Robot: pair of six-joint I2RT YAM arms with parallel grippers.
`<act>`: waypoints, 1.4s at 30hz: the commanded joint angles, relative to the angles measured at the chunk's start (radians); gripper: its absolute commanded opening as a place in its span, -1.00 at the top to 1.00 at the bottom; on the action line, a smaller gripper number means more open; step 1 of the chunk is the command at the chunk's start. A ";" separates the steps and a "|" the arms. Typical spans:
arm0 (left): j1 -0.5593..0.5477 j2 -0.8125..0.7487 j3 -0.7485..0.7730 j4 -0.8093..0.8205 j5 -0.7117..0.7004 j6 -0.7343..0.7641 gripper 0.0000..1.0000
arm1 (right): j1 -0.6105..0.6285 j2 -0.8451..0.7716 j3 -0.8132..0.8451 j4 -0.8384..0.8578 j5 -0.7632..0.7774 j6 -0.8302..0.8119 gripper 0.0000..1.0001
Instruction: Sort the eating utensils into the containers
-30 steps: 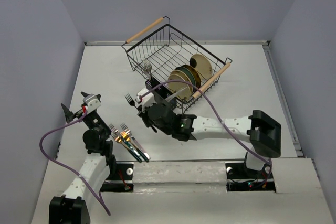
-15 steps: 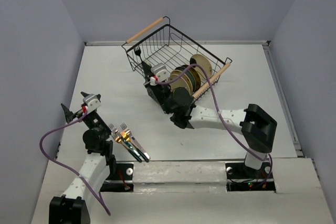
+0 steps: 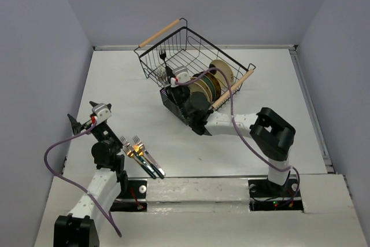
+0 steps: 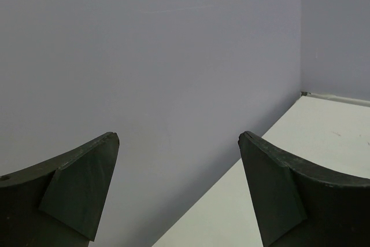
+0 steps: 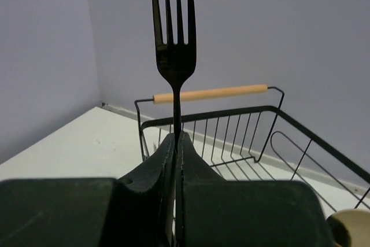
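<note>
Right gripper (image 5: 175,137), pinching a dark fork (image 5: 173,56) by the handle, holds it tines-up over the wire basket (image 3: 159,33) near the worktop's (image 3: 115,85) far edge. A black caddy (image 3: 171,101) sits against the basket's near side. Left gripper (image 4: 179,140) stands spread by the left edge, with several forks (image 3: 141,157) lying near the front edge.

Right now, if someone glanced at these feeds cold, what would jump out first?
The black fork standing tines-up, pinched in the shut right gripper, at the wire basket where plates stand on edge. Then the bunch of forks lying at the near left of the table, while the left gripper hangs open, facing the wall.
</note>
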 commanded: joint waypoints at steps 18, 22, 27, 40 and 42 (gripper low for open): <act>0.005 0.022 -0.166 0.141 -0.003 0.000 -0.98 | 0.023 0.023 -0.131 -0.012 -0.001 0.136 0.02; 0.005 0.017 -0.169 0.150 -0.006 0.004 -0.98 | 0.059 -0.006 -0.118 -0.072 0.023 0.072 -0.23; 0.006 0.025 -0.168 0.152 -0.003 0.002 -0.98 | 0.138 -0.060 -0.031 -0.262 0.124 0.018 -0.49; 0.006 -0.024 -0.171 0.129 -0.007 0.007 -0.98 | 0.242 -0.095 0.133 -1.311 -0.265 0.667 -0.49; 0.005 -0.030 -0.172 0.127 -0.007 0.005 -0.98 | 0.262 -0.019 0.199 -1.409 -0.242 0.679 -0.44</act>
